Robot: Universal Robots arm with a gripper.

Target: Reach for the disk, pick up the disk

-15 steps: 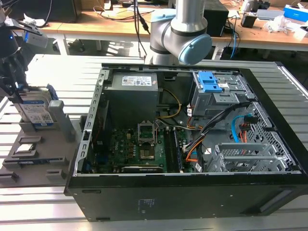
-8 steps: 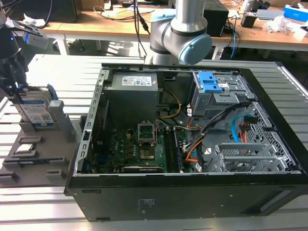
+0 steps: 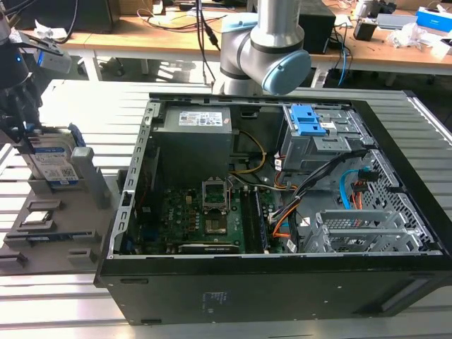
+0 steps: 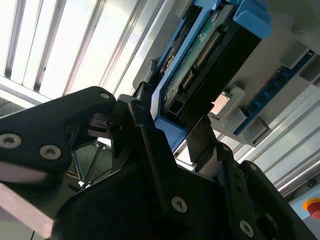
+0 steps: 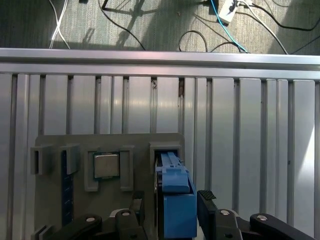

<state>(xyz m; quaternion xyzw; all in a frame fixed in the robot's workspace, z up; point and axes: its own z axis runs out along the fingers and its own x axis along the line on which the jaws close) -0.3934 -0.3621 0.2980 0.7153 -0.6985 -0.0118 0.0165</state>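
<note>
Currently the tool (image 5: 171, 199) is straddling the disk (image 3: 56, 166) standing upright in the grey holder (image 3: 70, 212) on the surface, with its jaws open, not clenched on the disk.

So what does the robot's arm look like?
The arm is a shiny silver tube with round light-blue caps on its joints. Its gripper is chunky and black, with small silver screws.

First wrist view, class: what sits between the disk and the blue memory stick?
A square silver chip, seen in the first wrist view, in its own slot between disk and stick.
</note>
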